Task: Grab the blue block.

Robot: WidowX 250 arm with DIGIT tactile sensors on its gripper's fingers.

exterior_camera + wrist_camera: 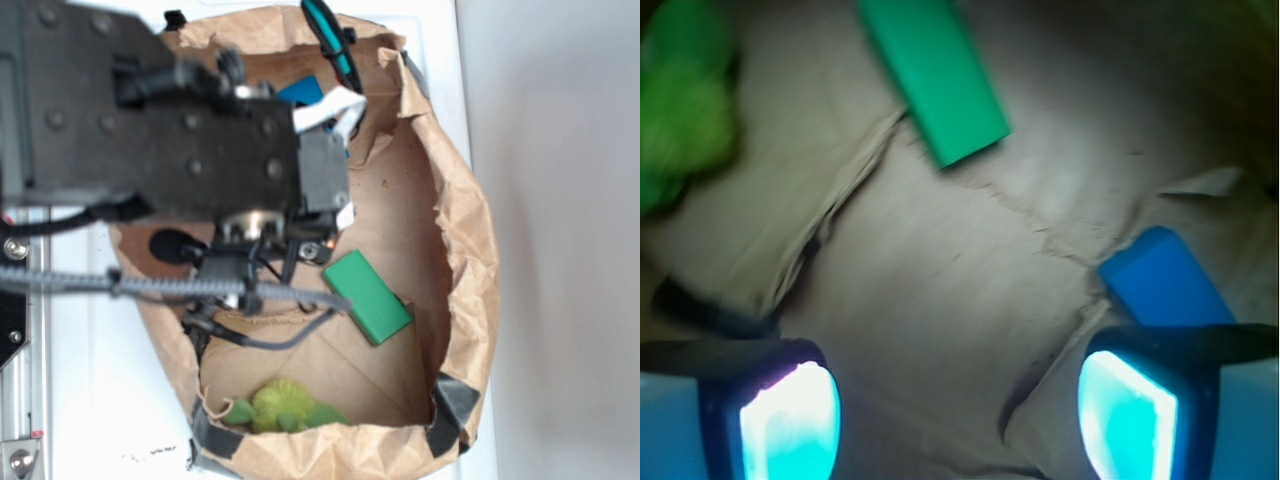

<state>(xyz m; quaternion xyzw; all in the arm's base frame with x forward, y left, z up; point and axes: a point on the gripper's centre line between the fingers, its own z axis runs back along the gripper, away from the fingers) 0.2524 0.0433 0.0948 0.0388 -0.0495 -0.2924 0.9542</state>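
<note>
A: Hovering inside the paper bag (470,250), the pincer (960,400) stands wide and empty. The blue block (1160,280) lies at its two o'clock, just beyond the right pad (1125,410).

B: I'd shift toward two o'clock, centre over it, then close. Avoid the green block (935,75) at twelve.

A: Any writing?

B: None readable.

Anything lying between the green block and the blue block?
No. In the wrist view, only bare creased paper bag floor lies between the green block and the blue block.
</note>
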